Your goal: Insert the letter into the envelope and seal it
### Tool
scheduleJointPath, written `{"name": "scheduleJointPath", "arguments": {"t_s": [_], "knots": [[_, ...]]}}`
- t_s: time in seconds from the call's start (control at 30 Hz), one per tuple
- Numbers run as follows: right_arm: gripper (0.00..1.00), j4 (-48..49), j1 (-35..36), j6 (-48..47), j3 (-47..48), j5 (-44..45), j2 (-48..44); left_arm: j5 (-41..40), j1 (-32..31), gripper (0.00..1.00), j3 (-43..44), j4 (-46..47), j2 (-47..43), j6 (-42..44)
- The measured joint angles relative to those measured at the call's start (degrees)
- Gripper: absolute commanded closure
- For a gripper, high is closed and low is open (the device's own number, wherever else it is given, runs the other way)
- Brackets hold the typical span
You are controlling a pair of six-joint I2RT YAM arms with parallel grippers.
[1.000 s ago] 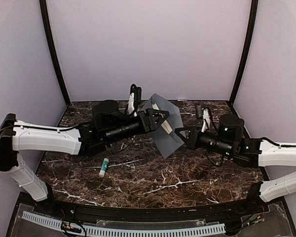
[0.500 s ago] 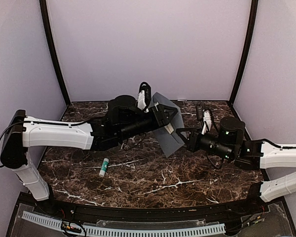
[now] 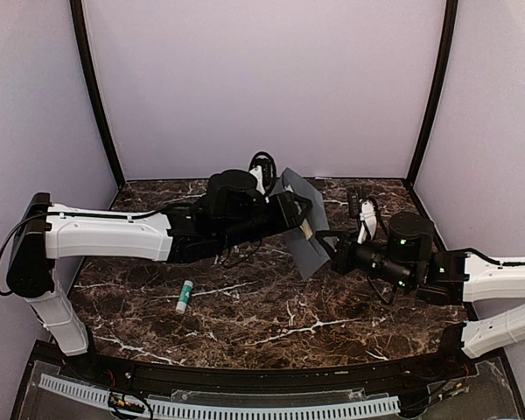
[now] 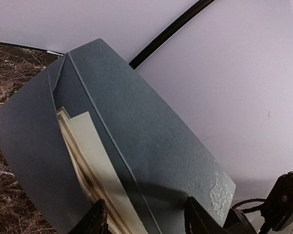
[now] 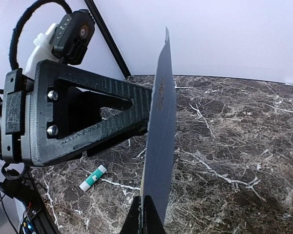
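Moved: the left arm has been carried further right than a second ago, and the envelope is seen narrower from above.
Glue stick: small white-and-green cylinder, laid flat on the dark, white-veined marble surface.
Left pincer: black fingers set apart astride the letter; a grip cannot be told.
Envelope: grey-blue, matt, grainy paper, held up off the surface, pocket gaping.
Letter: smooth cream sheet, lodged partly inside the pocket.
Right pincer: closed on the envelope's thin bottom edge.
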Motion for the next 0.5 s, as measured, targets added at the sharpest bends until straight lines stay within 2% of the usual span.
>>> {"name": "scheduleJointPath", "arguments": {"t_s": [0.23,0.3,0.5], "knots": [[1.00,-2.03,0.11,1.18,-0.09,2.19,-1.25,5.25,0.02,0.36,-3.54,2.14,-4.04,5.31],[1.00,-2.40,0.11,2.01,-0.17,2.43,-2.62,6.21,0.00,0.33,-7.34,2.78,-8.81,7.63],[1.00,-3.37,0.11,5.18,0.26,-0.74,-3.19,3.19,0.00,0.31,-20.59,3.58,-26.36,12.39]]}}
